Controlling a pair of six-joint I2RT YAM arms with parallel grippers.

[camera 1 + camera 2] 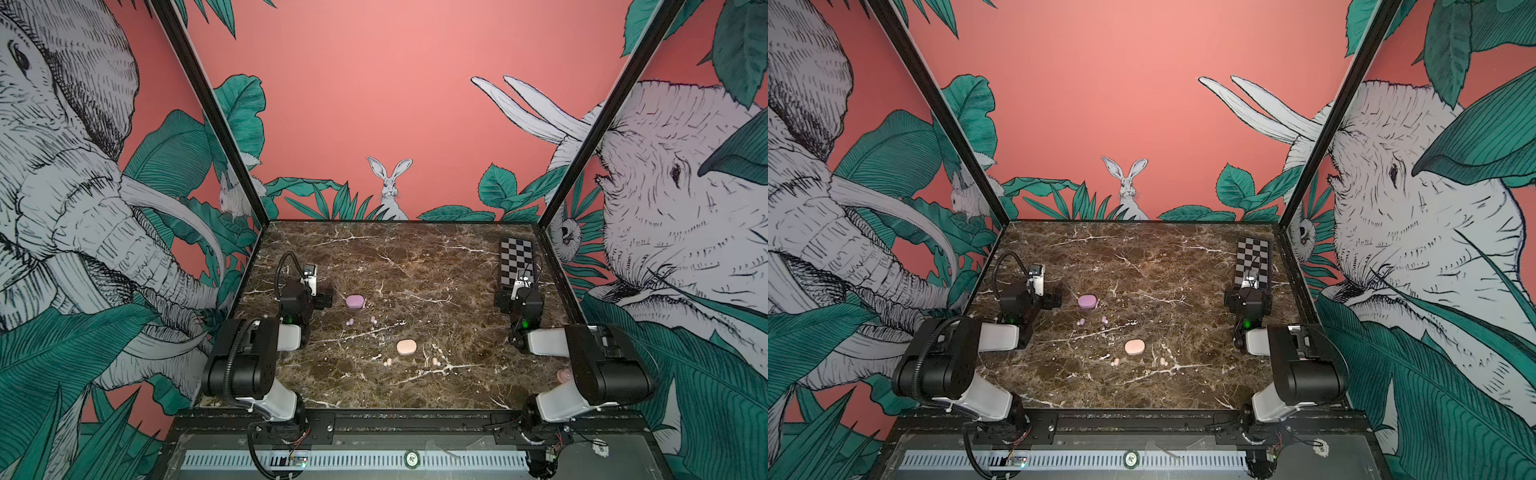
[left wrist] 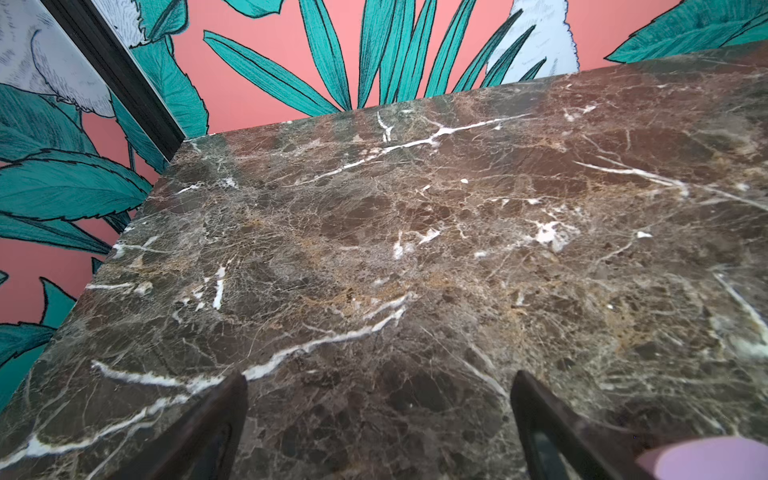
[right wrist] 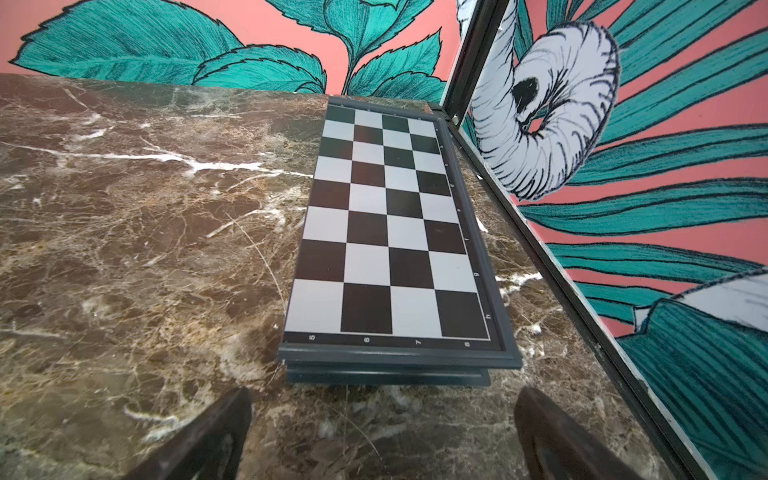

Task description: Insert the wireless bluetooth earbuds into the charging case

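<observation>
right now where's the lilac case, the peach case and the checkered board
lilac case (image 1: 355,301), a top view, middle of its lid
peach case (image 1: 406,347), a top view, middle of its lid
checkered board (image 3: 388,232), right wrist view, a square near its middle

Surface (image 1: 415,257): brown marble, white veins. Cases: one lilac (image 1: 355,301), one peach (image 1: 406,347). Earbuds: two lilac (image 1: 350,321), two peach (image 1: 388,362). Folded board (image 3: 386,232): black-and-white checks, dark frame.
</observation>
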